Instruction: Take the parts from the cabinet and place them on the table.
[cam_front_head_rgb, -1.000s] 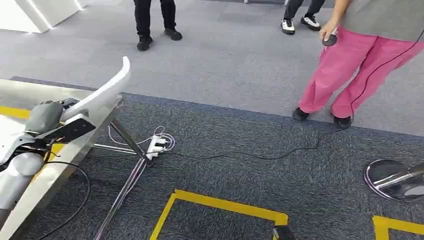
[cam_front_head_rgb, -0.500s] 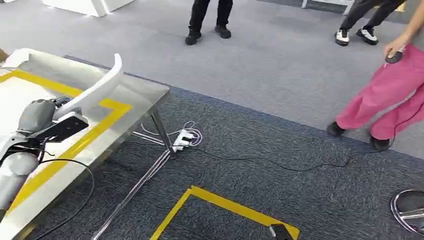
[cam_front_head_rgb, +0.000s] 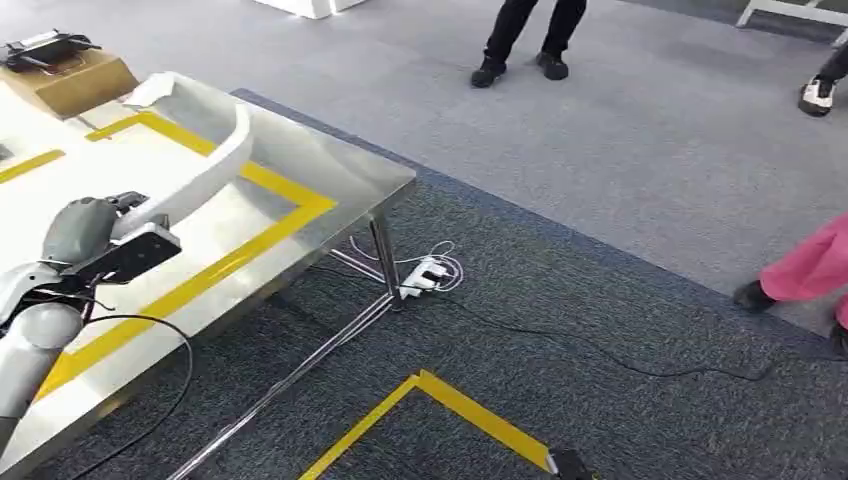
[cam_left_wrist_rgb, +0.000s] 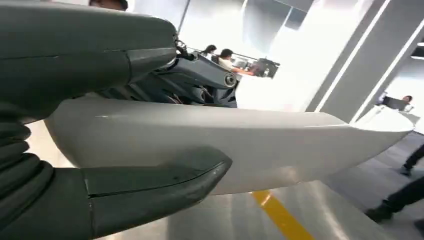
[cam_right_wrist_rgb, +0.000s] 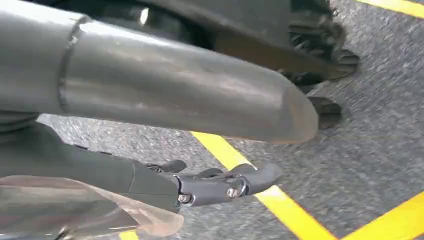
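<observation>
Over tabletop, left hand fingers clamped round white curved part, part jutting beyond fingers. Lower level inside yellow tape outline, then release. Right hand fingers loosely apart, holding nothing.

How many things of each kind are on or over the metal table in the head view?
White curved part, held by the left hand: 1
Brown box: 1
Black device on the box: 1
White sheet-like piece beside the box: 1
Total: at least 4

Left hand fingers mostly hidden behind white part; person in pink trousers cut off at edge.
</observation>
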